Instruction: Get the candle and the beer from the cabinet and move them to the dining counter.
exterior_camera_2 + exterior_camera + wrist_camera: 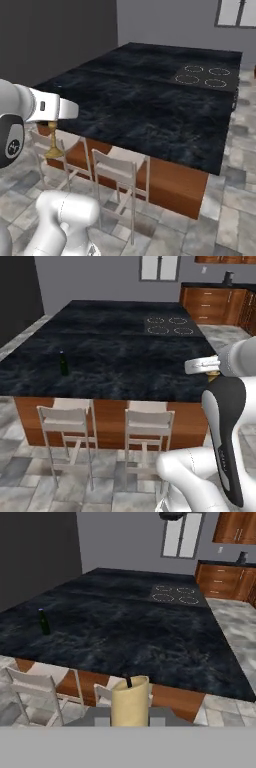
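My gripper [130, 718] is shut on the candle [130, 704], a cream-white taper that rises close to the camera in the hand view. Its brass holder [53, 146] hangs below my hand [52, 124] in the right base view, over the stools and short of the dining counter's near edge. The beer [63, 364], a slim dark green bottle, stands upright on the dining counter [125, 356] near its left front; it is also in the hand view as the beer [44, 622]. A reddish-brown wall cabinet [235, 527] hangs at the far back right.
Two white stools [67, 421] [147, 423] stand against the counter's near side, below my hand. A four-ring cooktop [169, 326] is inset at the far right of the top. Low wooden base cabinets [212, 306] and a window [159, 267] line the back wall.
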Tool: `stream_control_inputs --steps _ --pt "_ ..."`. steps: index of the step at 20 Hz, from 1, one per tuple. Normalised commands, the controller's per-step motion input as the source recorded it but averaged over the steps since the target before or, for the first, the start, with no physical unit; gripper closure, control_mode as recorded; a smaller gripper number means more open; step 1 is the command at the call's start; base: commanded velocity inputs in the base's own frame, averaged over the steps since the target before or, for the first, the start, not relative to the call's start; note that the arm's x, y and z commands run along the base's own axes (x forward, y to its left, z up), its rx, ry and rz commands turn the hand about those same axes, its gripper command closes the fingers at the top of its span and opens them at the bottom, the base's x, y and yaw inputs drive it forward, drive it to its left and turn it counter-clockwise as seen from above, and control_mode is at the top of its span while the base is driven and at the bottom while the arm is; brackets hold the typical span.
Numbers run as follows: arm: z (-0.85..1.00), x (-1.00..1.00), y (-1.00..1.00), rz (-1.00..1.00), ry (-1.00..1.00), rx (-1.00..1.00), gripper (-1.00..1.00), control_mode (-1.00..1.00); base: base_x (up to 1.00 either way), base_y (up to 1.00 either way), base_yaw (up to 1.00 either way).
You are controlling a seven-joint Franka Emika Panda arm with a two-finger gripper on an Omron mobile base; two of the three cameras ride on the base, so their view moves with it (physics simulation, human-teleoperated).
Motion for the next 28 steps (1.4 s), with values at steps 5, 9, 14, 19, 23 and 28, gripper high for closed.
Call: stream_control_inputs --steps 5,9,14,19,23,28 --pt "0.00 0.00 0.00 0.00 0.00 0.00 1.00 1.00 0.22 1.00 -0.49" --pt "0.00 0.00 0.00 0.00 0.00 0.00 1.00 1.00 0.12 0.87 -0.43" --pt "0.00 0.00 0.00 0.00 0.00 0.00 1.00 1.00 0.04 0.18 -0.24" --pt "0.00 0.00 0.00 0.00 0.00 0.00 1.00 1.00 0.21 0.25 -0.18" --pt "0.00 0.00 0.00 0.00 0.00 0.00 1.00 1.00 0.53 0.51 -0.20" --pt "0.00 0.00 0.00 0.00 0.00 0.00 1.00 1.00 0.52 0.21 -0.02"
